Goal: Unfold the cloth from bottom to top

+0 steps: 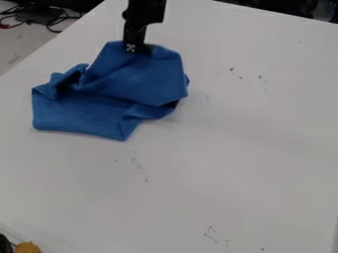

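Note:
The black gripper (137, 48) comes down from the top edge and meets the upper part of the blue cloth (135, 76), left of the view's centre line. Cloth covers part of its tip, so how the fingers stand is hidden. The cloth lies crumpled on the white table, with a raised, draped part beneath the gripper and a flatter flap toward the lower left. Folds bunch up at its left side, and a dark gap shows under its right edge.
The white table (231, 163) has small dark marks scattered on it. Its left edge slants down from the top toward the left. Black cables (49, 21) lie beyond that edge at the upper left. A yellow-orange object (27, 247) shows in the bottom left corner.

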You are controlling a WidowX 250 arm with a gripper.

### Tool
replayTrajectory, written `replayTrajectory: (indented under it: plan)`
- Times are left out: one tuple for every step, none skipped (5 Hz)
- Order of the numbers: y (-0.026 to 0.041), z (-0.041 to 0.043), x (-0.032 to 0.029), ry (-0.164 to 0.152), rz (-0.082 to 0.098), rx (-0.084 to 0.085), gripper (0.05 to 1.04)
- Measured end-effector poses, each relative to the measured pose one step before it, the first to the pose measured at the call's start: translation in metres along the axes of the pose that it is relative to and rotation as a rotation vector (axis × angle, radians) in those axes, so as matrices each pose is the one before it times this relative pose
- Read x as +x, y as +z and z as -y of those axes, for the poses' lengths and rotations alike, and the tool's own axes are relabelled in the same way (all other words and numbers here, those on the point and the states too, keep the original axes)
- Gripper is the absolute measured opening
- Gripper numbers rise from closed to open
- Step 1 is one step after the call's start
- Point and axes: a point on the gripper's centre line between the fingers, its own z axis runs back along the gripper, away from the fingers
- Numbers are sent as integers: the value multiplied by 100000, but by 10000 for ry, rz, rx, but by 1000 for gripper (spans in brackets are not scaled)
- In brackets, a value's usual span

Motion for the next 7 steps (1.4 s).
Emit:
replayTrajectory:
  plan:
    - [109,-3190,1495,-466,-32,162,78]
    - [98,-2120,1645,-285,549,434,78]
    - [-1464,-1264,1174,-117,522,317,78]
    - [-990,-1456,154,385,238,402,78]
    - [-2259,-1876,-580,776,-46,-324,78]
    - [89,-1981,-976,1322,6,385,78]
    - [-1049,-1027,-992,327,-44,-451,103]
